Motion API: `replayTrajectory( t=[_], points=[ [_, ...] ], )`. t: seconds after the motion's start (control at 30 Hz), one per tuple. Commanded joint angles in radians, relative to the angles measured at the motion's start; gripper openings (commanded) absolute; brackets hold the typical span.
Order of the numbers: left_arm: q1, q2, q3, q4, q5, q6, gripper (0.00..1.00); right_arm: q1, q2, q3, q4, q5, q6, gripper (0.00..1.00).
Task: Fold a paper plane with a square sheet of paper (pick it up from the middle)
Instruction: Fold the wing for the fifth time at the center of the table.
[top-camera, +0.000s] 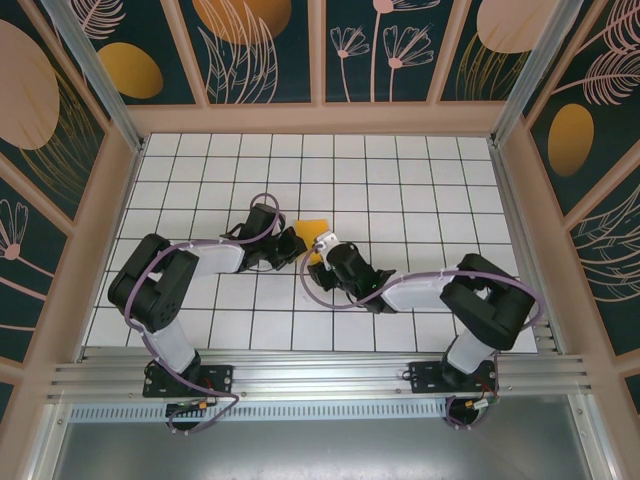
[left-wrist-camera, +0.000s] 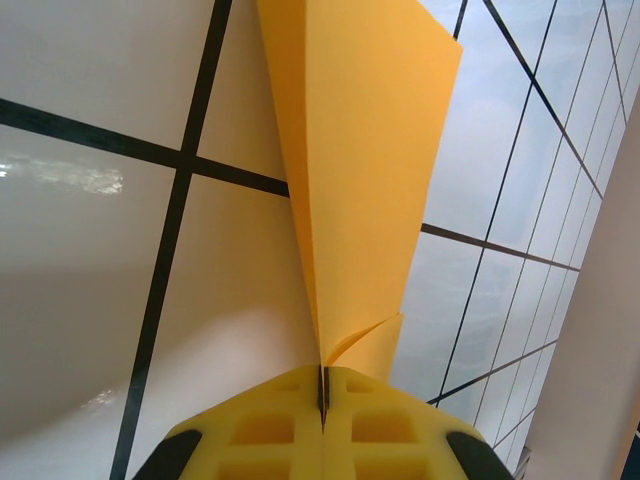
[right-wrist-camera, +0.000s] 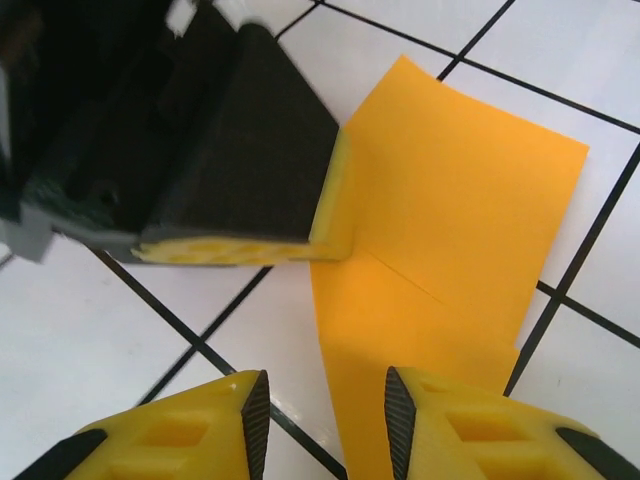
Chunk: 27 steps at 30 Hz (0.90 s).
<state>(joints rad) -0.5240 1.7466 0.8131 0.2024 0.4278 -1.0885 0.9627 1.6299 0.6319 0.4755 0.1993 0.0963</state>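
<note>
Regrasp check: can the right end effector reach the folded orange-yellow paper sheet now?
Probably yes: the open right end effector hovers over the folded orange-yellow paper sheet; the left end effector pinches only one edge.

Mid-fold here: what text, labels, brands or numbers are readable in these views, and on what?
No readable text anywhere.
The folded orange-yellow sheet of paper is blank; the white gridded table tiles and the dark wall panels with plant drawings carry no words.
Anything printed on the black arm bases is too small to read.
</note>
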Motion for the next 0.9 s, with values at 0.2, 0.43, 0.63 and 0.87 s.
replayTrajectory(
  t=[0.2, 0.43, 0.63, 0.87],
  points=[
    [-0.005, -0.027, 0.027, -0.035, -0.005, -0.027, 0.01, 0.023, 0.114, 0.005, 0.138, 0.115, -0.092, 0.35],
    [-0.005, -0.027, 0.030, -0.037, -0.003, -0.027, 0.01, 0.020, 0.165, 0.024, 0.192, 0.117, -0.090, 0.24],
    [-0.005, -0.027, 0.029, -0.038, -0.003, -0.028, 0.02, 0.020, 0.177, 0.023, 0.210, 0.127, -0.087, 0.20],
    [-0.005, -0.026, 0.035, -0.045, 0.000, -0.030, 0.02, 0.019, 0.197, 0.030, 0.236, 0.154, -0.112, 0.27]
  ],
)
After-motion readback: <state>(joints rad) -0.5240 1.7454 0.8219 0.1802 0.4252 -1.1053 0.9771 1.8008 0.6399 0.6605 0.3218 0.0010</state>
